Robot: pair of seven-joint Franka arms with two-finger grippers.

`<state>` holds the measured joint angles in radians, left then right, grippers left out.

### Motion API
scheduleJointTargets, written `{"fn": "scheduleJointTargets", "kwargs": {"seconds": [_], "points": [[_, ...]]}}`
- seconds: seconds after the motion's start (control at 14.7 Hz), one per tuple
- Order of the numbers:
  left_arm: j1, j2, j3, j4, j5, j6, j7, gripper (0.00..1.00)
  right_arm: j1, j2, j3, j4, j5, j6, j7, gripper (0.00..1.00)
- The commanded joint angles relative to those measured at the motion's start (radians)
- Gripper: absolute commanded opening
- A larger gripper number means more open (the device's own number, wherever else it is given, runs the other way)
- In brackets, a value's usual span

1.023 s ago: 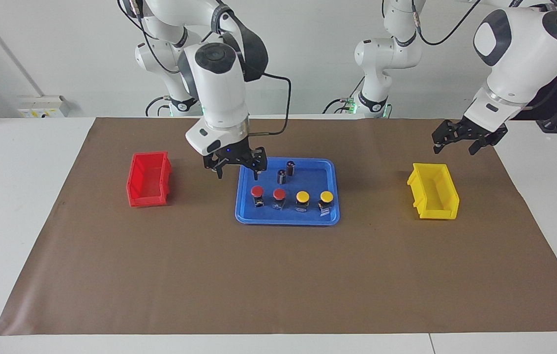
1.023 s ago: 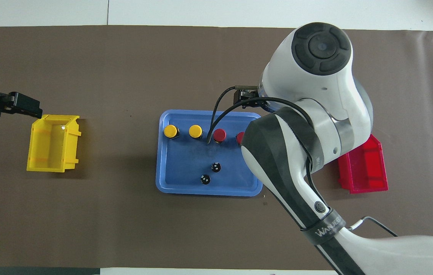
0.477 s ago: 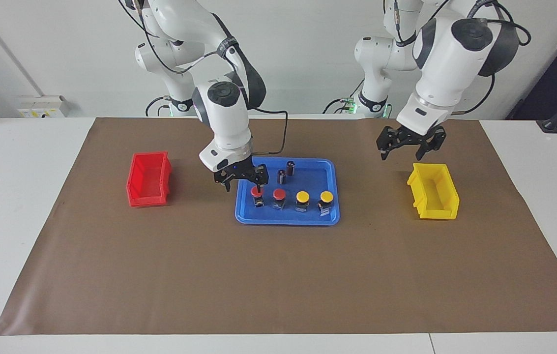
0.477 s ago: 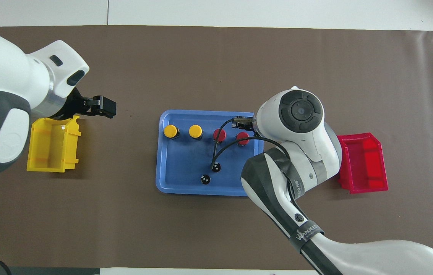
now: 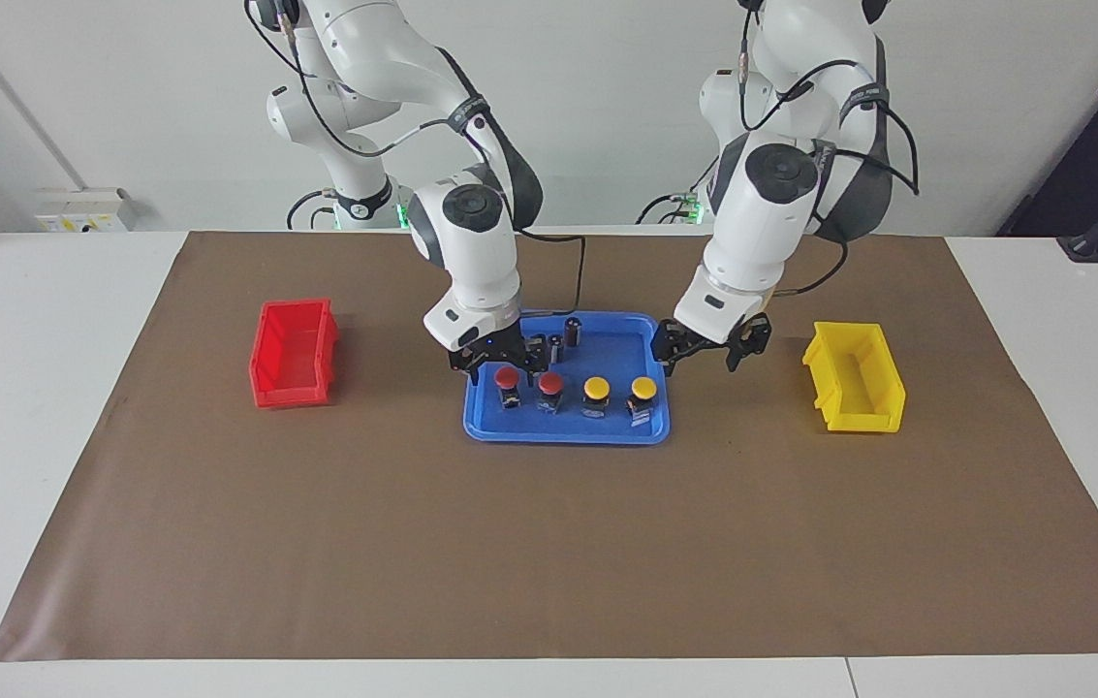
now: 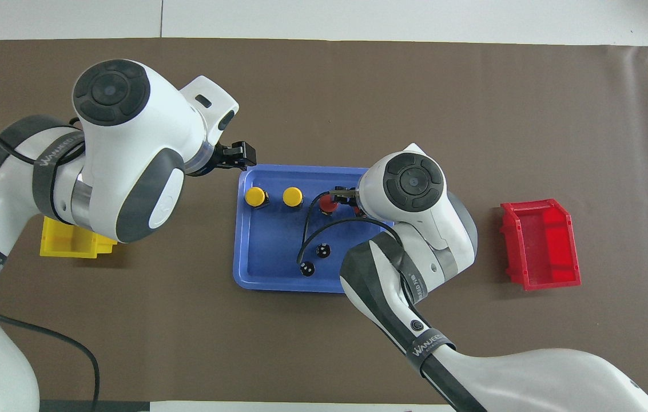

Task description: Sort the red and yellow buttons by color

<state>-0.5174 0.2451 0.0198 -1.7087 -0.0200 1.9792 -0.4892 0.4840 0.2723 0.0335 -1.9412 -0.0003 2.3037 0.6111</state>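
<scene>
Two red buttons (image 5: 507,377) (image 5: 550,384) and two yellow buttons (image 5: 596,389) (image 5: 643,389) stand in a row in the blue tray (image 5: 568,432). My right gripper (image 5: 498,364) is open, low over the red button at the right arm's end of the row, with a finger on each side of its cap. My left gripper (image 5: 703,355) is open and empty, over the tray's edge at the left arm's end, beside the outer yellow button. In the overhead view my right hand covers that red button; the other red button (image 6: 328,203) and both yellow buttons (image 6: 255,197) (image 6: 292,196) show.
Two dark capless cylinders (image 5: 555,347) (image 5: 573,330) stand in the tray nearer to the robots than the buttons. A red bin (image 5: 294,352) sits toward the right arm's end, a yellow bin (image 5: 854,376) toward the left arm's end. Brown paper (image 5: 549,543) covers the table.
My right gripper has come down from above the tray's corner to straddle the end red button. My left gripper has swung from over the yellow bin to the tray's edge and dropped lower.
</scene>
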Motion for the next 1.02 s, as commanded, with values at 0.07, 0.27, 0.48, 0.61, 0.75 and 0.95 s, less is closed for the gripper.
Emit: {"fn": "scheduleJointTargets", "kwargs": {"seconds": [0.07,0.27,0.48,0.61,0.75,0.95], "points": [[-0.052,0.031,0.017,-0.038,0.000,0.043,-0.041,0.99,0.002,-0.008,0.000,-0.027,0.011,0.025,-0.024,0.83],[-0.065,0.029,0.015,-0.086,0.002,0.082,-0.061,0.98,0.002,-0.013,0.000,-0.044,0.011,0.026,-0.031,0.66],[-0.085,0.025,0.015,-0.158,0.002,0.176,-0.097,0.95,0.008,-0.016,0.000,-0.051,0.011,0.026,-0.031,0.53],[-0.085,0.028,0.015,-0.183,0.002,0.205,-0.098,0.89,0.007,-0.016,0.000,-0.050,0.011,0.026,-0.039,0.35],[-0.085,0.029,0.015,-0.187,0.002,0.204,-0.114,0.84,0.001,-0.015,0.000,-0.032,0.011,0.011,-0.051,0.19],[-0.087,0.028,0.017,-0.184,0.002,0.167,-0.115,0.74,-0.068,-0.082,-0.001,0.013,0.011,-0.117,-0.130,0.14]]}}
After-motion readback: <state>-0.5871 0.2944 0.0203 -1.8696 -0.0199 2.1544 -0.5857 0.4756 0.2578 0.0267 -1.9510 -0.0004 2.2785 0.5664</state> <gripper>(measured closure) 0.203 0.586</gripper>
